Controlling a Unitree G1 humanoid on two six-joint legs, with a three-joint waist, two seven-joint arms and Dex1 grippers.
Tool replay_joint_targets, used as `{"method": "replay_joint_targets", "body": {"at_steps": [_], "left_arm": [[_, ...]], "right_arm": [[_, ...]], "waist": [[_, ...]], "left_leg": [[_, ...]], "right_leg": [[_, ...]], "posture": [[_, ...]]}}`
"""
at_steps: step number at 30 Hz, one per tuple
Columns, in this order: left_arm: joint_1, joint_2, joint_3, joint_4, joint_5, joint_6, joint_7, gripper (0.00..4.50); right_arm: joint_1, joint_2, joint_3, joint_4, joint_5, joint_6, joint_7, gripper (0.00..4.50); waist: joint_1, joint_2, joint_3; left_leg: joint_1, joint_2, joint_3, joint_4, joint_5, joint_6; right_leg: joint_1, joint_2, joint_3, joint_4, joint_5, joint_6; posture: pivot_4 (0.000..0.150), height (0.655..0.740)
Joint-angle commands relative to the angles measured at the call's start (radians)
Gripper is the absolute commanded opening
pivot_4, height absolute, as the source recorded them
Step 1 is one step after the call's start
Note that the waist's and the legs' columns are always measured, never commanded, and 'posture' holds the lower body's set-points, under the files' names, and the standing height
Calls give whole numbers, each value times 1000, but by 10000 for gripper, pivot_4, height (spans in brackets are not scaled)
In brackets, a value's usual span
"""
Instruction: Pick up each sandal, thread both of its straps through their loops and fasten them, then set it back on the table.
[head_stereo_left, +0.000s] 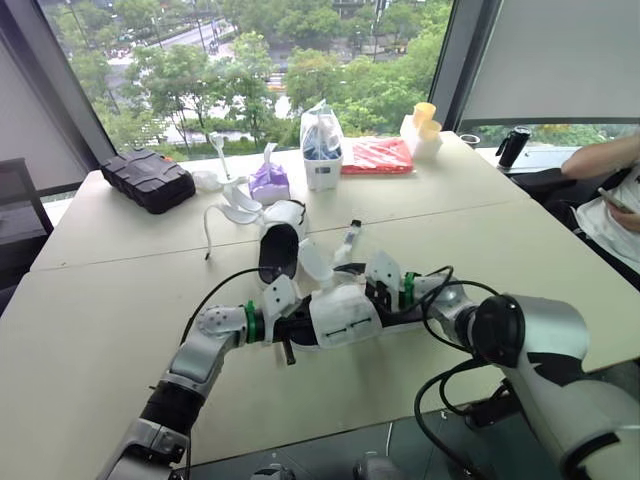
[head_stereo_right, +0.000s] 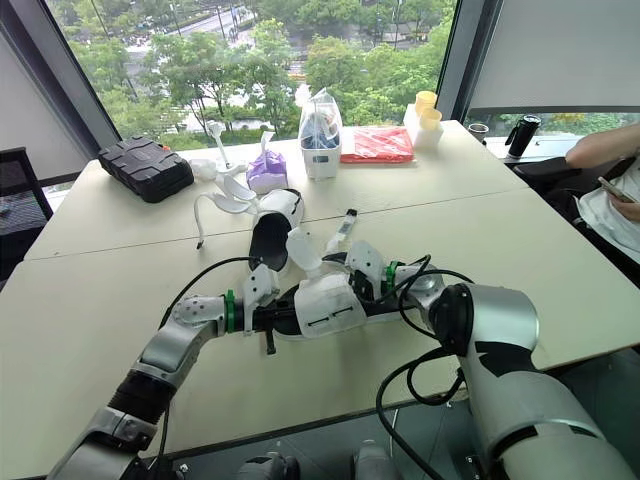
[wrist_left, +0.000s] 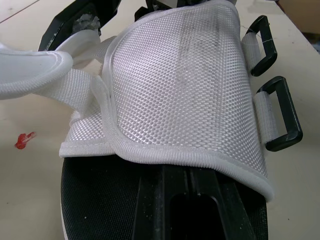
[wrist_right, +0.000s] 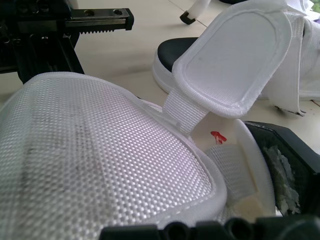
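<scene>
A white mesh sandal (head_stereo_left: 340, 315) with a black sole is at the table's front part between both grippers. My left gripper (head_stereo_left: 298, 330) is shut on nothing; its finger (wrist_left: 190, 205) lies along the black insole under the mesh upper (wrist_left: 185, 85). Two black loops (wrist_left: 280, 115) hang at the upper's edge, with no strap through them. My right gripper (head_stereo_left: 373, 290) is open at the opposite side of the sandal. A white strap flap (wrist_right: 230, 60) stands up loose. The second sandal (head_stereo_left: 280, 250) lies on the table just behind, straps undone.
Toward the window stand a black case (head_stereo_left: 150, 178), a purple pack (head_stereo_left: 268, 183), a white bag (head_stereo_left: 322, 150), a red packet (head_stereo_left: 378, 155), yellow cups (head_stereo_left: 425, 115) and a black bottle (head_stereo_left: 513, 145). A person (head_stereo_left: 610, 190) sits at the right edge.
</scene>
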Motion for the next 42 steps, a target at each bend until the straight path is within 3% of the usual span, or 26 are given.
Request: {"method": "replay_joint_targets", "body": {"at_steps": [1, 10, 13, 17, 23, 27, 33, 42], "left_arm": [[22, -4, -56, 64, 45, -23, -5, 0], [27, 13, -61, 107, 52, -56, -25, 0], [24, 14, -64, 115, 55, -62, -29, 0], [16, 11, -64, 129, 57, -72, -30, 0], [11, 11, -66, 138, 56, -80, -30, 0], [17, 14, -64, 130, 56, -79, -23, 0], [33, 20, -64, 98, 54, -68, -16, 0], [53, 26, -61, 60, 48, -51, 2, 0]], "right_arm": [[-28, -73, 11, 28, -26, -20, 45, 44753], [-184, -282, 11, 28, -8, 136, 230, 44753], [-258, -307, 7, 28, 57, 353, 272, 44753], [-354, -269, -28, 28, 204, 852, 313, 44753], [-370, -193, -18, -35, 358, 1201, 220, 44753], [-239, -82, -74, -377, 543, 1621, 96, 44753], [-106, 38, -76, -696, 683, 1785, -60, 44753], [-81, 121, -90, -768, 817, 1781, -228, 44753]], "waist": [[8, 0, 0], [12, 0, -1], [12, 0, -1], [15, 1, -1], [18, 1, -1], [20, 2, -2], [19, 4, -3], [17, 4, -3]], "left_leg": [[0, 0, 0, 0, 0, 0], [1, 0, 1, 0, -1, 1], [1, 0, 1, 0, -1, 1], [1, 1, 1, 0, -1, 1], [0, 1, 0, 0, -1, 1], [-2, 0, 0, 0, -1, 1], [-3, -1, 0, 0, -1, 1], [-3, -1, 0, -1, -1, 1]], "right_leg": [[0, 0, 0, 0, 0, 0], [1, 0, 0, 0, 0, 0], [1, -1, 0, 0, 0, 0], [0, -1, 0, 0, 0, 0], [0, -3, 0, -1, 0, -1], [-2, -5, 0, 1, 0, 0], [-5, -5, 0, 2, 0, 0], [-6, -5, 0, 3, 0, 0]], "posture": [[1500, 7400], [1500, 7400], [1500, 7400], [1500, 7400], [1500, 7400], [1500, 7400], [1500, 7400], [1500, 7400]]}}
